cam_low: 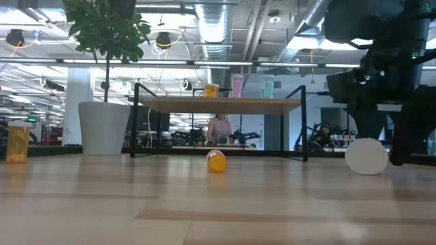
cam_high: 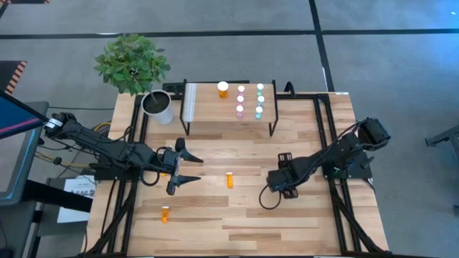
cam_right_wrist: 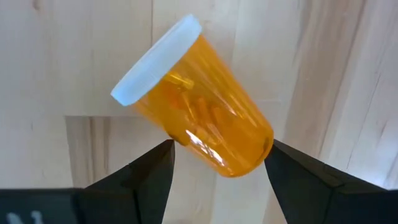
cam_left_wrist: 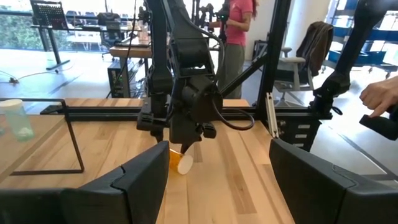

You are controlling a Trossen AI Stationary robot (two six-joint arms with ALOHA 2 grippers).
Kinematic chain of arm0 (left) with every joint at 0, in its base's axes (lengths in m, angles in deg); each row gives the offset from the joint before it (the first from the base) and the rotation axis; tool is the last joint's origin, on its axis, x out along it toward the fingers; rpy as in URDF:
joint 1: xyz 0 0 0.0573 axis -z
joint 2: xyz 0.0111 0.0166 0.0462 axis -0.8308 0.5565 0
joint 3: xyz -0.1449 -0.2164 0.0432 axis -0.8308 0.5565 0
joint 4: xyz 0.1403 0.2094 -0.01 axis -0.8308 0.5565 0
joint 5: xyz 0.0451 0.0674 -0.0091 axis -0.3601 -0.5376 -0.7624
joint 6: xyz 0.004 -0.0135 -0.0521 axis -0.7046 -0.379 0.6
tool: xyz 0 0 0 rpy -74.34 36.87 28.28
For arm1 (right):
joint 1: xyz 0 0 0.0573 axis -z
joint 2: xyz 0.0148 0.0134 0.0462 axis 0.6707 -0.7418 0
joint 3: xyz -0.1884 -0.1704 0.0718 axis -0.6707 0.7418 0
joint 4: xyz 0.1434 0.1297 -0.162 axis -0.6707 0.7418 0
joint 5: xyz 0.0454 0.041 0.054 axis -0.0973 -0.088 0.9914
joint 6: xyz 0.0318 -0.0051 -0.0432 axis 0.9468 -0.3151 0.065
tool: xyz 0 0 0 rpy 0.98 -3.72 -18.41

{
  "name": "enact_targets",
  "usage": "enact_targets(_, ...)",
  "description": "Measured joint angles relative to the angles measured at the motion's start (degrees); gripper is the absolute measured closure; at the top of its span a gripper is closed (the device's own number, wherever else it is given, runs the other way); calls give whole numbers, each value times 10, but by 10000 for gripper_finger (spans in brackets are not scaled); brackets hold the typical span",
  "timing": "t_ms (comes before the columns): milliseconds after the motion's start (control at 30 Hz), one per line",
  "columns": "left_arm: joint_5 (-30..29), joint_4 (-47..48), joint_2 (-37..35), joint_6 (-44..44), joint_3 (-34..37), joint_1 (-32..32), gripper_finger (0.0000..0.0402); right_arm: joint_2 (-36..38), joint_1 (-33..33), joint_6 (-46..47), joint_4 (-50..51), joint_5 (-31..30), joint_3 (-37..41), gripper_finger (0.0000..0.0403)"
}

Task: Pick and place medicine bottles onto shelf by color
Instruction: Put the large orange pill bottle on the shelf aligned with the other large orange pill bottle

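A large orange bottle (cam_right_wrist: 199, 106) with a white cap lies on its side on the table. My right gripper (cam_right_wrist: 219, 149) points down over it, open, with one finger at each side of the bottle. The high view hides this bottle under the gripper (cam_high: 281, 179); its cap (cam_low: 366, 156) shows in the low view. A small orange bottle (cam_high: 229, 179) lies mid-table, and another (cam_high: 165, 213) stands near the front left. My left gripper (cam_high: 195, 169) is open and empty left of the lying one. The shelf (cam_high: 215, 111) at the far edge carries one orange (cam_high: 223, 87), several pink (cam_high: 240, 109) and several teal (cam_high: 259, 110) bottles. My right gripper's fingertips (cam_right_wrist: 163, 155) stand right beside the large orange bottle's wall near its base end (cam_right_wrist: 249, 143), coming from above and lying across the bottle. I cannot tell whether they touch it. The bottle lies on the table.
A white plant pot (cam_high: 158, 106) with a leafy plant stands left of the shelf. Black frame rails (cam_high: 326, 143) run along the table's left and right sides. A person's hand (cam_left_wrist: 380, 96) shows beyond the table in the left wrist view.
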Motion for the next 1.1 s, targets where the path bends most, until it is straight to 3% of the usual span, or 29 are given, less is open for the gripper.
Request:
enact_targets(267,1,0,0,0,0,0,136,0,-5,-3,34,-1,-6,133)
enact_targets(467,1,0,0,0,0,0,136,0,-3,-21,92,-33,-45,133)
enact_targets(667,0,0,0,0,0,0,136,0,10,-50,88,-28,-86,133)
enact_targets(1100,-1,7,1,2,0,0,136,-29,43,-194,100,19,-103,133)
